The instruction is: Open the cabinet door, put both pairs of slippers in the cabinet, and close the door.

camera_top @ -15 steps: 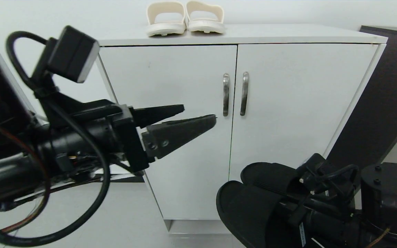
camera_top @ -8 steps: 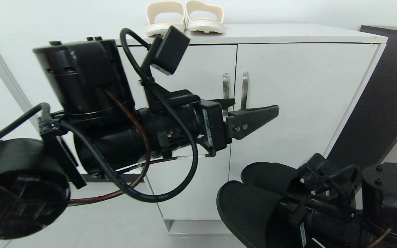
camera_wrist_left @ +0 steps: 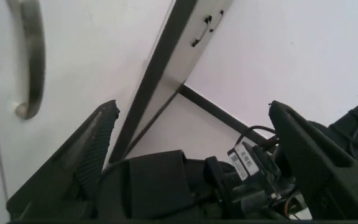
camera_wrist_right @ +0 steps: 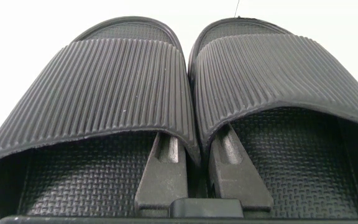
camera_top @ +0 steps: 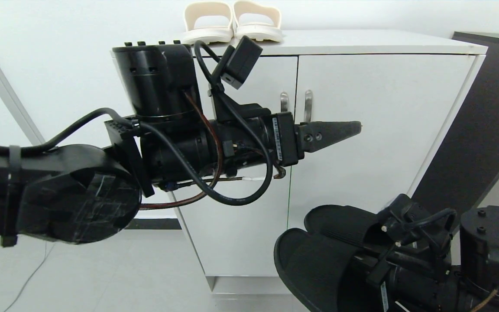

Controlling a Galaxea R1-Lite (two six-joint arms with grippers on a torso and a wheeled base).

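Observation:
The white cabinet (camera_top: 383,130) stands with both doors shut, its two metal handles (camera_top: 307,104) side by side at the middle seam. A cream pair of slippers (camera_top: 232,24) rests on its top. My left gripper (camera_top: 355,127) is held level in front of the right door, just past the handles. In the left wrist view it (camera_wrist_left: 192,109) is open, with a handle (camera_wrist_left: 33,62) close beside one finger. My right gripper (camera_wrist_right: 194,134) is shut on the touching inner walls of the black pair of slippers (camera_top: 319,255), low in front of the right door.
A dark panel (camera_top: 483,130) leans against the cabinet's right side. Pale floor (camera_top: 102,277) and a white wall lie to the cabinet's left. My left forearm and its cables (camera_top: 167,143) cover much of the left door.
My left arm has swung right across the cabinet front, from the left door to beyond the handles. The right arm and the black slippers have barely moved.

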